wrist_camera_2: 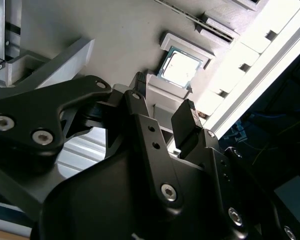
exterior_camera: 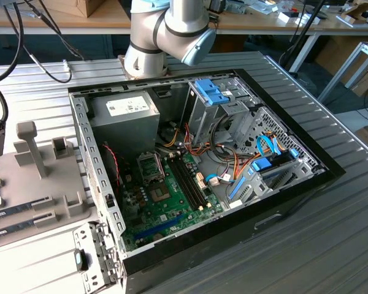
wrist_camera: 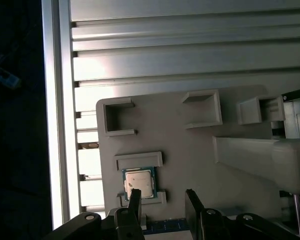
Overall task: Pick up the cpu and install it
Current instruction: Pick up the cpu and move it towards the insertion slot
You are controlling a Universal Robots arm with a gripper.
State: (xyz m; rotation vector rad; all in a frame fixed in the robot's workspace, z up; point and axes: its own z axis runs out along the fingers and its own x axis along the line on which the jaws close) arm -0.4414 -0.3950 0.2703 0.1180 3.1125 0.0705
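Gripper (wrist_camera_2: 163,92) fills the foreground in both wrist views: matte black, bolted linkage plates, two blunt fingers (wrist_camera: 135,200) spread apart with nothing between them, so open. cpu (wrist_camera: 138,182) lies flat in a shallow square nest on the grey plastic tray (wrist_camera: 190,135), just past the fingertips. It has a shiny silver lid and a thin green rim. One finger overlaps its edge in the first wrist view; contact can't be judged. Tray is smooth and matte with blocky rectangular pockets, on a ribbed aluminium table (wrist_camera: 165,60). Exterior view: tray sits beside the open black computer case (exterior_camera: 202,245), on the exterior view's left; inside are the green motherboard (exterior_camera: 165,202), square metal socket frame (exterior_camera: 152,168) and grey power-supply box (exterior_camera: 126,110).
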